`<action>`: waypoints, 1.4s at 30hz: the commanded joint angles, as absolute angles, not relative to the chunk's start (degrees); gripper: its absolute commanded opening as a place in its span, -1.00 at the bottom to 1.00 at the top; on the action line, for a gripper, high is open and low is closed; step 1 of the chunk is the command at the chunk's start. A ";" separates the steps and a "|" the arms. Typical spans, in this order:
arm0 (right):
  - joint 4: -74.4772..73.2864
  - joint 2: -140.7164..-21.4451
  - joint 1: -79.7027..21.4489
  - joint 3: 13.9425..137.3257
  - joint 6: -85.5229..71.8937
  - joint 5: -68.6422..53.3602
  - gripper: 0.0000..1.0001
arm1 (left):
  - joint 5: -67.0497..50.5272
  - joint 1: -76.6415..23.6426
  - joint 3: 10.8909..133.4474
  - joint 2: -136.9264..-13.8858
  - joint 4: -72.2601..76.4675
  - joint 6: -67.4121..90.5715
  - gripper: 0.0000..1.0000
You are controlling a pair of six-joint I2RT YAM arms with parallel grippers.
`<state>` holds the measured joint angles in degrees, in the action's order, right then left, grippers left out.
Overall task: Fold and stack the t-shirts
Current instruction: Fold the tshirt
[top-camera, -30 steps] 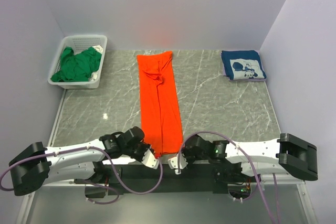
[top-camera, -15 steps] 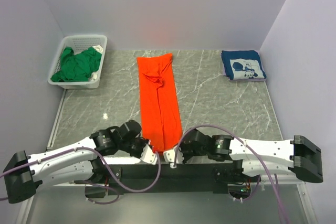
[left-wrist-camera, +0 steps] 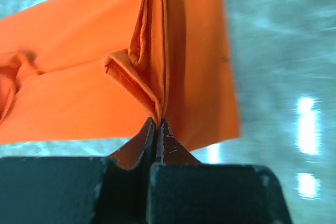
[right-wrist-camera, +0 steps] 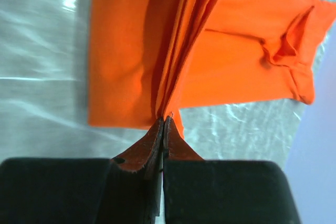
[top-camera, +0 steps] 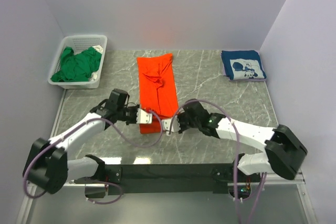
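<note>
The orange t-shirt (top-camera: 156, 85) lies as a narrow strip on the table's middle, its near end lifted and doubled toward the collar. My left gripper (top-camera: 149, 117) is shut on that end's left corner, seen in the left wrist view (left-wrist-camera: 157, 121) with orange cloth (left-wrist-camera: 94, 77) in the tips. My right gripper (top-camera: 167, 125) is shut on the right corner, seen in the right wrist view (right-wrist-camera: 164, 120) with orange cloth (right-wrist-camera: 173, 45) gathered in the tips. The navy blue t-shirt (top-camera: 243, 65) with white print lies folded at the far right. The green t-shirt (top-camera: 79, 64) sits crumpled in the basket.
A white lattice basket (top-camera: 86, 40) stands at the far left corner of the grey marble table (top-camera: 220, 98). Walls enclose the left, back and right sides. A black rail (top-camera: 168, 171) runs along the near edge.
Both grippers have carried the shirt's near end away from the front edge toward the collar, shortening the strip. Both arms have stretched forward over the table.
</note>
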<state>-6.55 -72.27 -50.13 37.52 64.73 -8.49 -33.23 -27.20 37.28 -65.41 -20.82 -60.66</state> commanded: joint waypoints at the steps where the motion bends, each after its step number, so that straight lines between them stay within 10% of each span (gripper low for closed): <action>1: -0.89 -76.54 -45.46 42.35 71.18 -11.33 -1.00 | -37.70 -23.91 41.65 -69.95 -15.65 -69.23 -0.98; 21: 2.20 -101.77 -33.58 62.83 76.03 -15.56 -1.00 | -42.01 -14.68 57.56 -95.26 -10.89 -84.01 -0.94; 24: 3.94 -104.76 -33.49 64.07 74.71 -13.46 -0.99 | -41.31 -13.98 60.72 -98.95 -11.25 -82.28 -0.68; 30: 8.61 -104.33 -33.31 63.99 71.63 -9.32 0.08 | -39.46 -13.01 64.94 -100.99 -9.84 -76.48 -0.11; 42: -8.96 -83.15 -35.41 53.29 64.95 -16.52 -0.03 | -42.54 -13.79 47.57 -77.56 -17.05 -63.46 0.08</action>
<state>-3.05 -86.59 -33.74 57.67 67.42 -12.88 -39.22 -11.03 54.41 -85.32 -14.17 -67.48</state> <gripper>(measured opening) 0.491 0.537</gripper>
